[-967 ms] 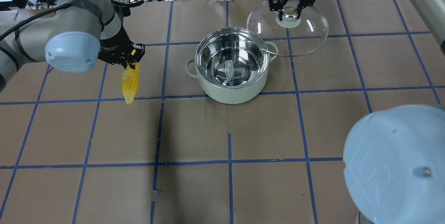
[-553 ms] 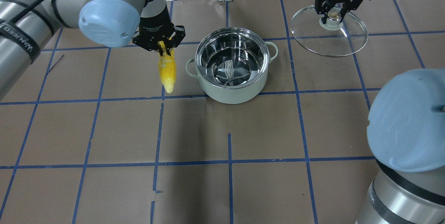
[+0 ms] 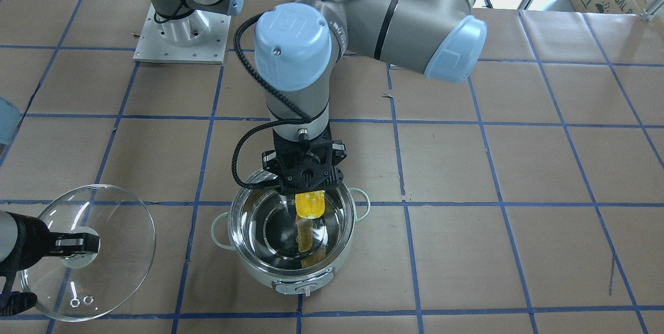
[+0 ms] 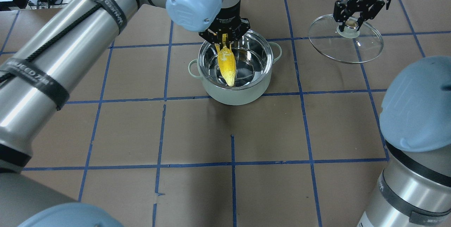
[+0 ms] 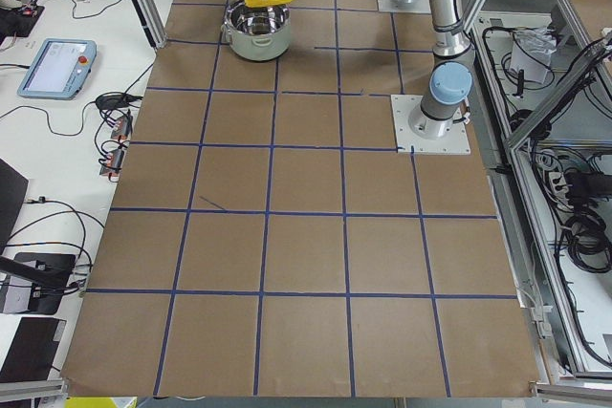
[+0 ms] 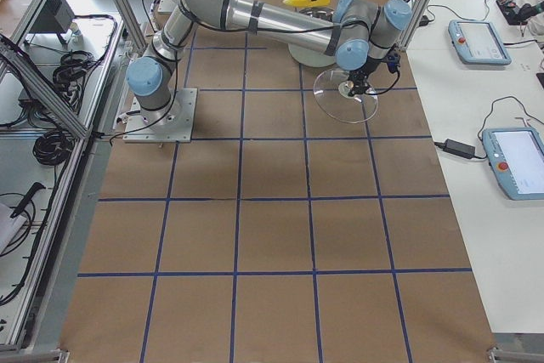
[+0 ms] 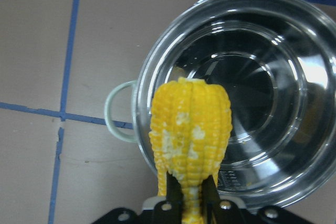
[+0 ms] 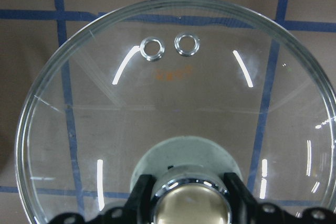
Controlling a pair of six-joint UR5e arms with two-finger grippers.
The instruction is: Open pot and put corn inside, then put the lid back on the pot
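My feeds are bright and evenly lit from above. I see glare streaking the steel interior of the pot (image 4: 239, 97), and white arcs flare on the lid (image 8: 173, 108). A soft shadow spreads over the brown table cover (image 4: 267, 132) on the robot's side of the pot. Beyond the pot, the background blows out white.

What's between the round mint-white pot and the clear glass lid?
Only brown paper table crossed by a blue tape line; overhead view shows nothing else between mint-white pot and glass lid.
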